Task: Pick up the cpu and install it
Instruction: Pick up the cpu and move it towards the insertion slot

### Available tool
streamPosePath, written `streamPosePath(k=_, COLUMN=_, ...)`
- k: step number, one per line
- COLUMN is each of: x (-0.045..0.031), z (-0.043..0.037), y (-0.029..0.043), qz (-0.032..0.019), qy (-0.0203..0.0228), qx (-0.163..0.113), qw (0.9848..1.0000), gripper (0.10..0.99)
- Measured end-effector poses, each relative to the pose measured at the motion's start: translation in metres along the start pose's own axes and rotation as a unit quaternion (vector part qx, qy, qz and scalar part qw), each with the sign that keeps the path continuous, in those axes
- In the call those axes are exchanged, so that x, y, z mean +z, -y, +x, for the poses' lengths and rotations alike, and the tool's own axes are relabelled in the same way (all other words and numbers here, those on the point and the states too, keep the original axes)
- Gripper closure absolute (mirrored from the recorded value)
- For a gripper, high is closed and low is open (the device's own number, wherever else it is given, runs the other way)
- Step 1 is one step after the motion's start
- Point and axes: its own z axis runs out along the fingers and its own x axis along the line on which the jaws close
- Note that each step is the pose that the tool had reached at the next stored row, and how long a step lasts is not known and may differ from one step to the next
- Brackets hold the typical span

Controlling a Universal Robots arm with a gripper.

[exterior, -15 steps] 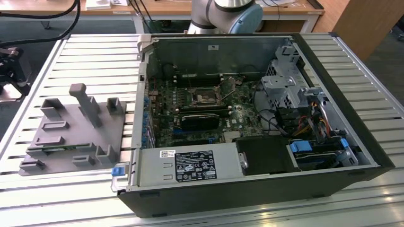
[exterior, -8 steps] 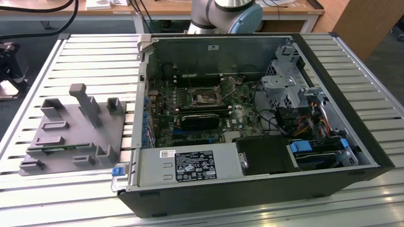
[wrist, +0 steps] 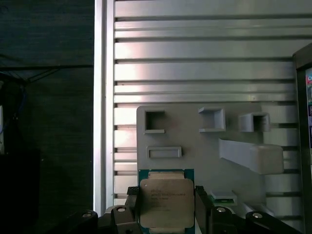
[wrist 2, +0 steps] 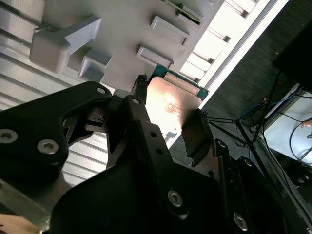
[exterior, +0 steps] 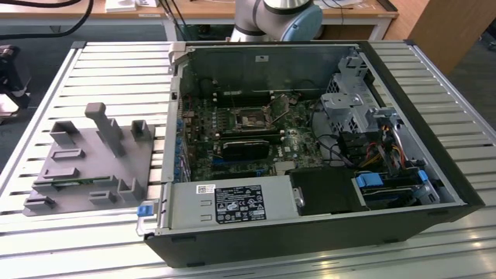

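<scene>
Tool [wrist: 166,208] around cpu [wrist: 163,200], above grey tray [wrist: 195,141]

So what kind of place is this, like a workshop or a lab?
Most likely a robotics lab bench for computer assembly: an open desktop case lies on a slatted metal table, a robot arm's base stands behind it, and the gripper holds the cpu.

Tally, standing by the bench:
- one slatted tabletop [exterior: 116,75]
- one open computer case [exterior: 256,247]
- one grey tray [exterior: 97,168], by the tabletop's edge on the exterior view's left
- one green memory stick [exterior: 71,183]
- one cpu [wrist: 165,207]
- one gripper [wrist: 166,200], with two fingers [wrist: 131,207]
- one arm base [exterior: 279,17], at the tabletop's far edge
</scene>
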Motion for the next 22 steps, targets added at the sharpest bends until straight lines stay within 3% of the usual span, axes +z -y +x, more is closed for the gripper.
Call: streamPosePath(k=22, x=-0.0453, z=0.0009, y=-0.0041, qz=0.0000, qy=0.0000, qx=0.000, qw=1.0000, gripper=0.549)
